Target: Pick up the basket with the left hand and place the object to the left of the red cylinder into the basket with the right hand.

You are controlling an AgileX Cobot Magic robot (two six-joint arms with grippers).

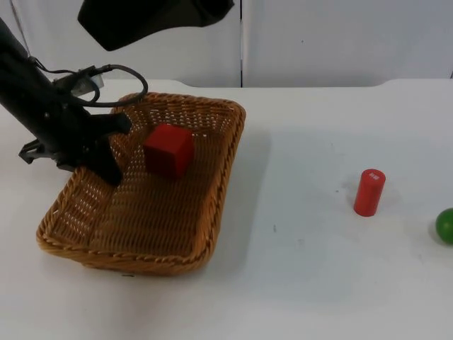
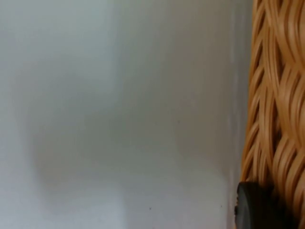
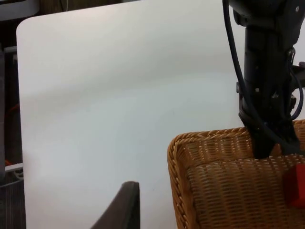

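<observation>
gripping the basket (image 1: 152, 234) rim at nine o'clock, the left claw (image 1: 106, 166) steadies it; the red cube (image 1: 168, 149) lies inside. right claw (image 1: 152, 21) waits at twelve o'clock, open

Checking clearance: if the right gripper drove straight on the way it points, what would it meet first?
Probably bare white table beside the basket; right gripper seems clear of the rim, though depth is uncertain.

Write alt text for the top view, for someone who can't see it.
A red cube lies in a wicker basket whose left rim the left gripper grips. Farther right on the white table stand a red cylinder and a green ball.
</observation>
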